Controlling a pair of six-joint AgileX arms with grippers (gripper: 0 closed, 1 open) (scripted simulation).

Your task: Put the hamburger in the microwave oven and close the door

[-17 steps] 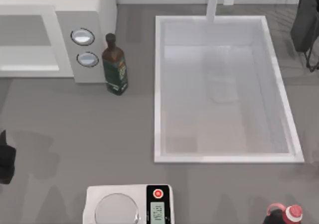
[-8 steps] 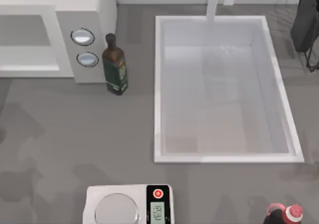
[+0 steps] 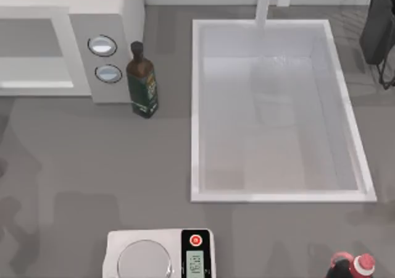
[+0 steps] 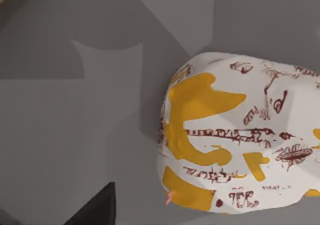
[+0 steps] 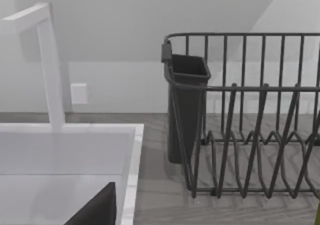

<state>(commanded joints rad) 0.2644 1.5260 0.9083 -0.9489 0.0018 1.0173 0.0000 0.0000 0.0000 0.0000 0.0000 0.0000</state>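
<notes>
Since a second ago the dark left arm has gone from the top view's left edge. Hamburger [image 4: 240,140], in a white-and-yellow printed wrapper, lies on the grey counter [image 4: 75,125] under the left wrist camera. Microwave [image 3: 68,49] door [image 3: 34,52] is seen open. Neither gripper's opening can be told.

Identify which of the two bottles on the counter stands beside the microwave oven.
The dark green bottle, black-capped, stands beside the microwave oven; the red-capped bottle sits at the counter's near right corner.

Hamburger [image 4: 235,140], white wrapper w/ yellow-red print, on grey counter; white microwave [image 3: 68,49] top-left, door [image 3: 34,52] open.
</notes>
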